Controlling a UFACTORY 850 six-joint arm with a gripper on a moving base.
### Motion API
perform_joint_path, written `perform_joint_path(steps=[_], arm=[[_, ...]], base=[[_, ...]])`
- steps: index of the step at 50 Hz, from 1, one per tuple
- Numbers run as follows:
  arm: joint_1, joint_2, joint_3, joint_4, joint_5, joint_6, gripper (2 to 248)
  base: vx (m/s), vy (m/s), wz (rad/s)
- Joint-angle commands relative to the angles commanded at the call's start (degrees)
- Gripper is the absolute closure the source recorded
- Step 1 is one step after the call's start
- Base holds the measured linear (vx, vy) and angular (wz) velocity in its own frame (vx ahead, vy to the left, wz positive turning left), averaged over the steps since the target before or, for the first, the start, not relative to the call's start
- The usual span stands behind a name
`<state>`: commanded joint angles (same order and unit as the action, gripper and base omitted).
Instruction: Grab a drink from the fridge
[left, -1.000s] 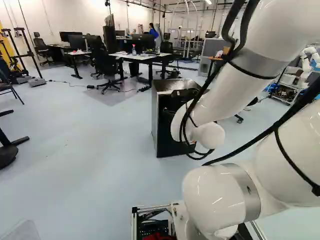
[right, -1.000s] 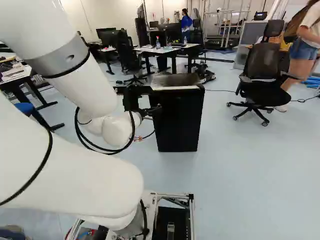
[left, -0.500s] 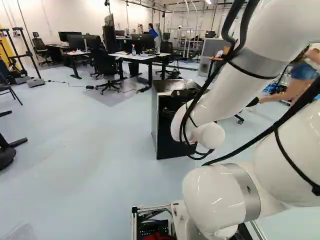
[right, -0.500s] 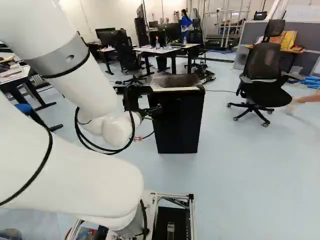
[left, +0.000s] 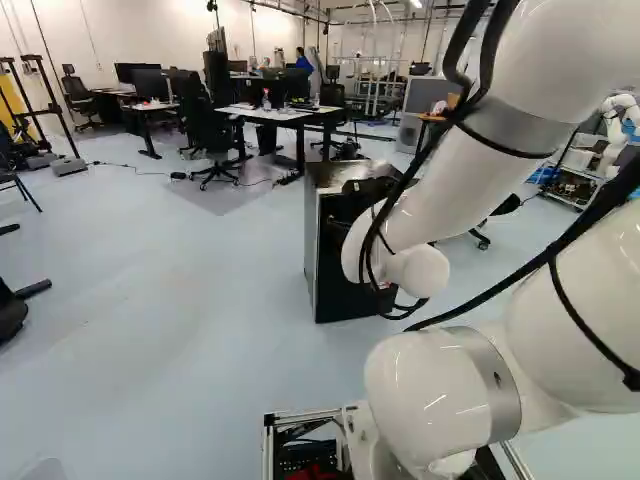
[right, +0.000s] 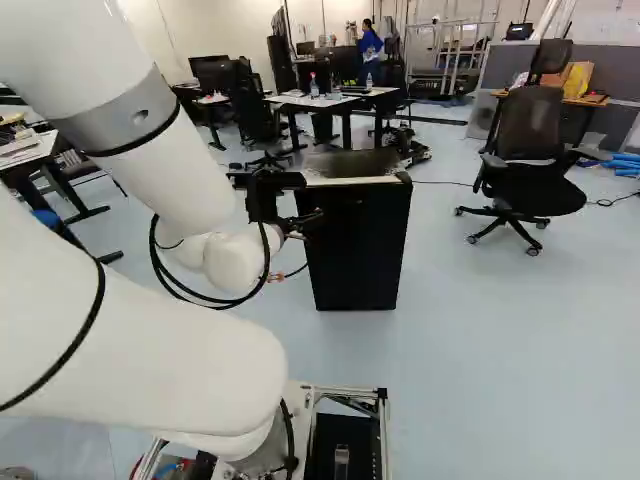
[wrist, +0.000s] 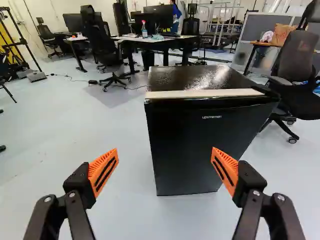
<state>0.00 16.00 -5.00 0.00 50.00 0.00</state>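
The gripper (right: 312, 220) shows in the right base view as a black shape at the end of my arm, in front of the left side of the black fridge (right: 358, 245). In the wrist view the gripper (wrist: 165, 162) stands open, its orange pads wide apart with nothing between them. Ahead of it is the fridge (wrist: 205, 145), upright on the floor with its door closed, nearer the finger on the right (wrist: 227, 170). No touch shows between them. What is inside the fridge is hidden, and no drink in it can be seen.
Beyond the fridge stands a white-topped desk (wrist: 170, 38) with bottles and monitors. A black office chair (right: 528, 165) stands to the fridge's right in the right base view. Another robot (left: 615, 125) is at the far right of the left base view.
The base has moved slightly, and the fridge looks a little nearer. My arm keeps its pose against its lowest joint. A passing person has left the right side of the view.
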Motion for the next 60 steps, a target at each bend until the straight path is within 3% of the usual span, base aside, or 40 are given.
perform_joint_path(steps=[37,47,60], arm=[[0.14,-0.01,-0.01,0.00,0.00,0.00,3],[1.23,-0.41,-0.35,0.76,0.00,0.00,3],[3.79,-1.25,-1.06,4.32,0.08,0.00,3]], base=[[0.029,0.016,-0.006],[0.000,0.000,0.000],[0.000,0.000,0.000]])
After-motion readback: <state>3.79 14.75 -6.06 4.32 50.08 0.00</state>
